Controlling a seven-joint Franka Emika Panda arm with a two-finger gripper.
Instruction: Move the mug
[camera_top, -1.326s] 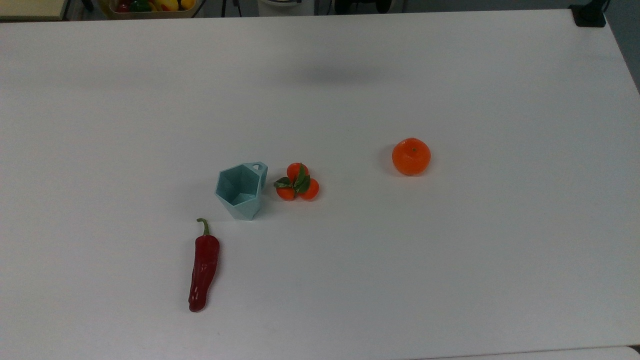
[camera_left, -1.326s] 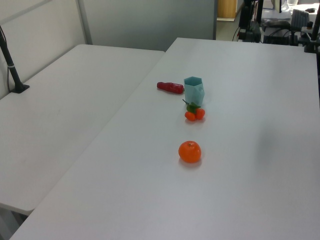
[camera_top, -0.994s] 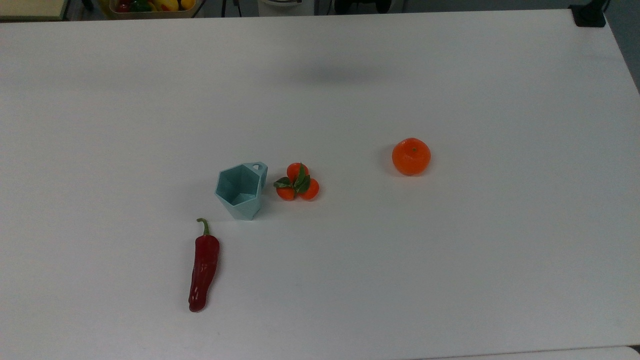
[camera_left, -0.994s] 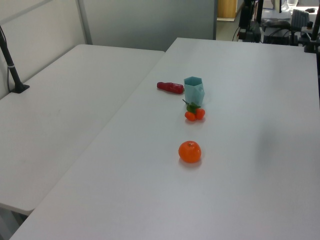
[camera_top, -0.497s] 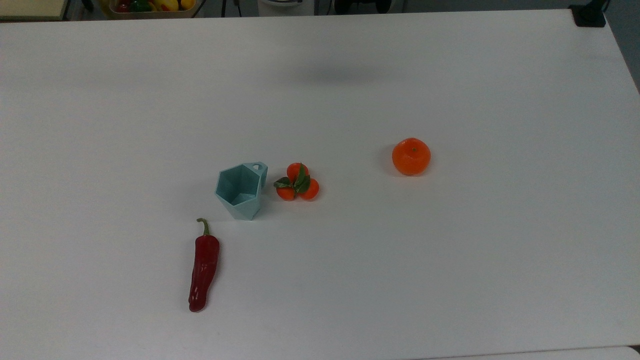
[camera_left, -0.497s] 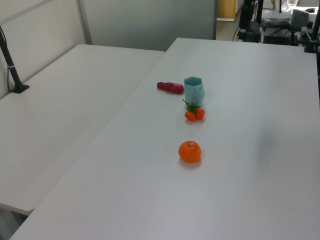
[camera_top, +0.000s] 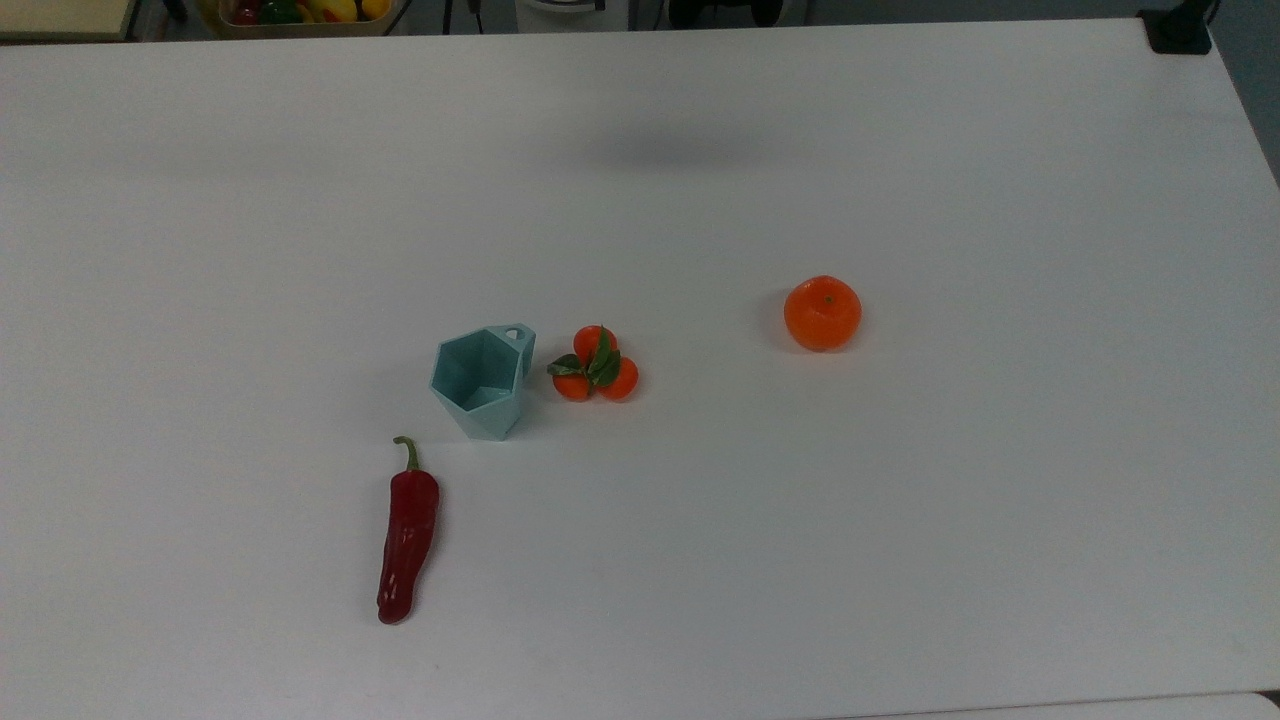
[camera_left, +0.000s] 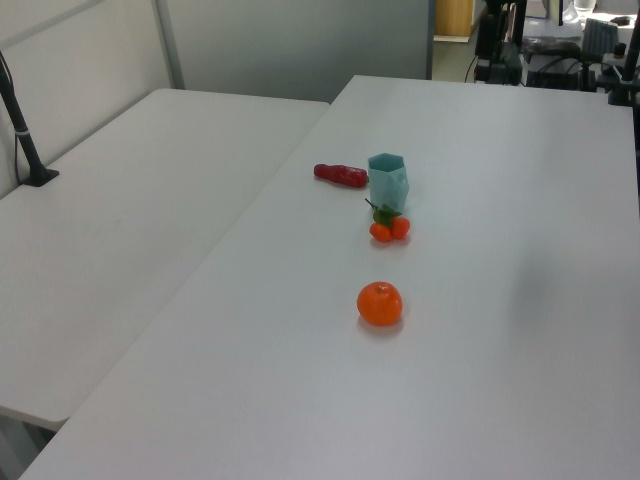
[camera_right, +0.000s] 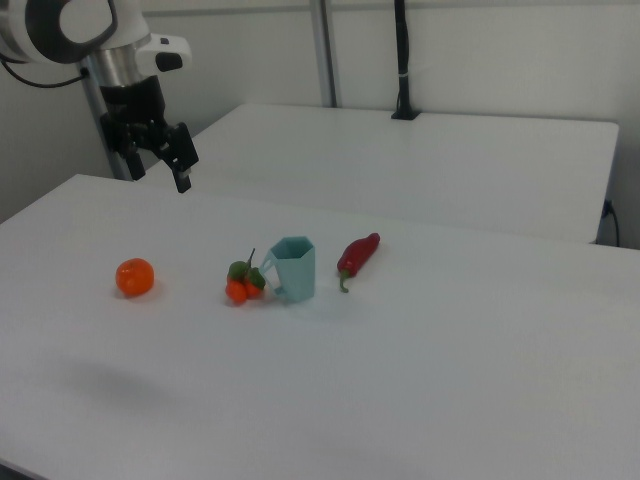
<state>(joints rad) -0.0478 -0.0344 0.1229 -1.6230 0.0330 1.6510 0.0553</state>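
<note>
The pale teal faceted mug (camera_top: 480, 385) stands upright on the white table (camera_top: 900, 500), its small handle toward the top view's upper right. It also stands mid-table in the left view (camera_left: 387, 182) and the right view (camera_right: 292, 267). My gripper (camera_right: 160, 172) hangs high above the table at the right view's upper left. It is well away from the mug, open, with nothing between its black fingers.
A cluster of small tangerines with leaves (camera_top: 596, 364) sits just beside the mug's handle. A red chili pepper (camera_top: 407, 535) lies on the mug's other side. An orange (camera_top: 822, 313) rests farther off. A second white table (camera_left: 120, 200) adjoins this one.
</note>
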